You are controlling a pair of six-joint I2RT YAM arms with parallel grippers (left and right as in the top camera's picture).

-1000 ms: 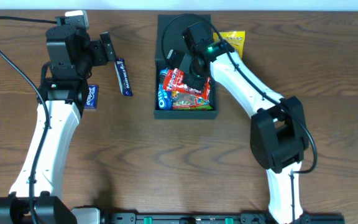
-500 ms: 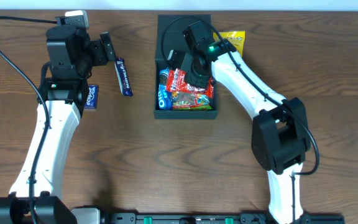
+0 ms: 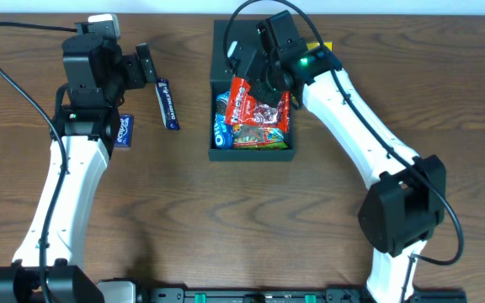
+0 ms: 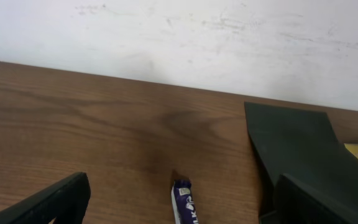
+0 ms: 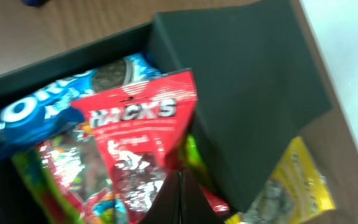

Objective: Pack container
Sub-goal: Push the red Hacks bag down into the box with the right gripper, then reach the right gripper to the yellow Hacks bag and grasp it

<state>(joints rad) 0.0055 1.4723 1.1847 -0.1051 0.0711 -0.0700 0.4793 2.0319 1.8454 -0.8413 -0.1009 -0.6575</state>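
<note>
Container (image 3: 251, 154) sits top centre of the overhead frame, lid flap open toward the top edge, holding a blue Oreo packet (image 3: 221, 128) and other bright snack packets. Right gripper (image 5: 180, 179) is over its upper half, fingers pinched together on the red Hacks packet (image 5: 135, 124). Left gripper (image 4: 182, 182) hangs at upper left with its jaws spread wide, a purple bar (image 3: 167, 103) on the table just beside it; a yellow packet (image 5: 284, 186) lies against the flap's right side.
</note>
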